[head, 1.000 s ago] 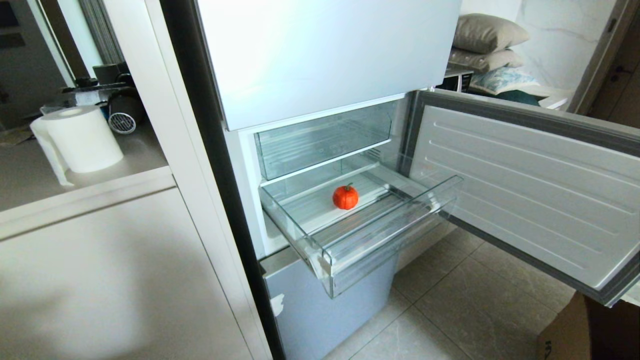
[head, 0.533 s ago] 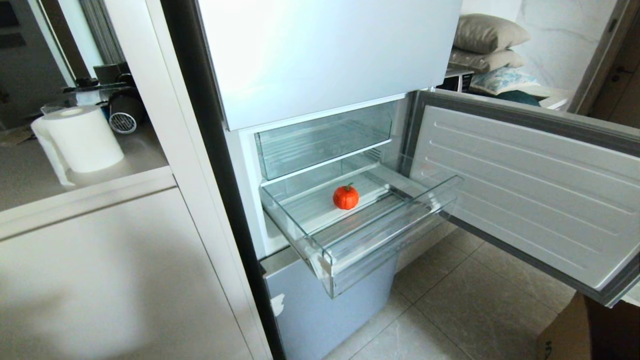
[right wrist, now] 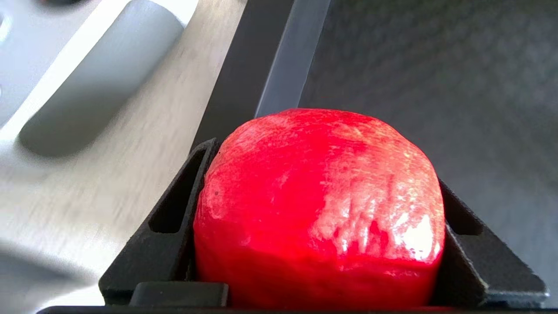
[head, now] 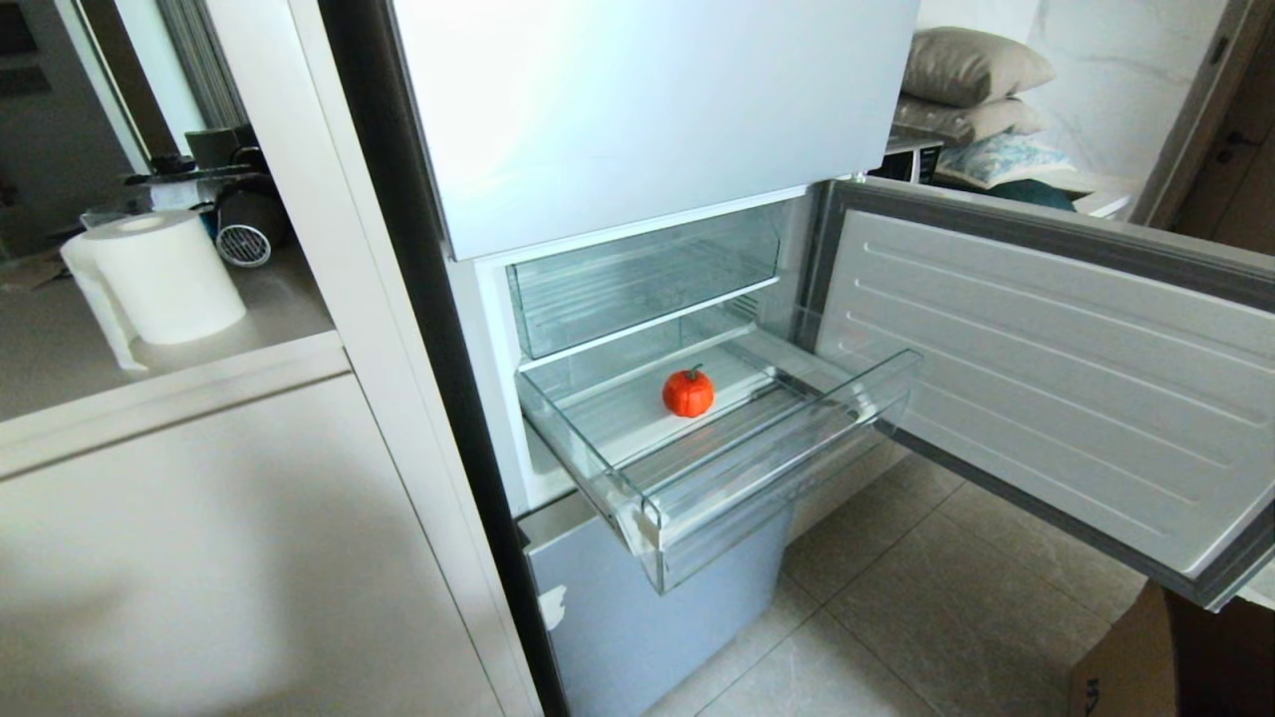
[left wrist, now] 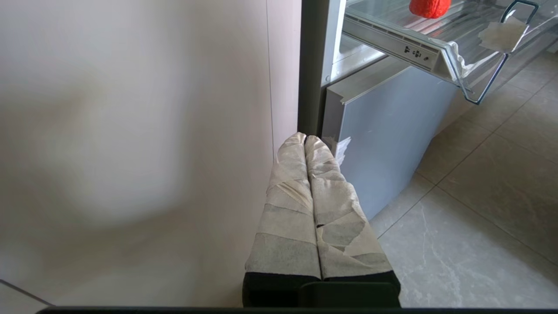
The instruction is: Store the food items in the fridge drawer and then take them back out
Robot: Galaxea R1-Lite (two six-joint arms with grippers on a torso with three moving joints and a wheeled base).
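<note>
Fridge drawer (head: pixel 757 468): pulled out from the open compartment, clear plastic with a ribbed floor; a beige tape scrap (left wrist: pixel 501 34) sits at one front corner.
Orange food item (head: pixel 688 392): rests alone on the drawer floor, toward the back and near the middle, apart from the walls; a small dark stem points upward.
Red food item (right wrist: pixel 320 209): glossy and rounded, seated between the two black fingers (right wrist: pixel 170 218) of the right gripper (right wrist: pixel 322 174), filling the gap from side to side.
Right gripper: its fingers press against both flanks of the red item, so it appears to be clamped on it, though the close view hides the fingertips. It is outside the head view. Beneath it lie a pale wood-grain surface and a dark textured one.
Left gripper (left wrist: pixel 305 138): tape-wrapped fingers pressed together with nothing between them; hangs low beside the cream cabinet panel (left wrist: pixel 130 131), pointing toward the lower fridge door (left wrist: pixel 383 131), below the drawer.
Clear bin (head: pixel 647 274): directly above the drawer, pushed in.
Fridge door (head: pixel 1046 368): swung wide to the right.
Paper roll (head: pixel 164 274): upright on the counter to the left.
</note>
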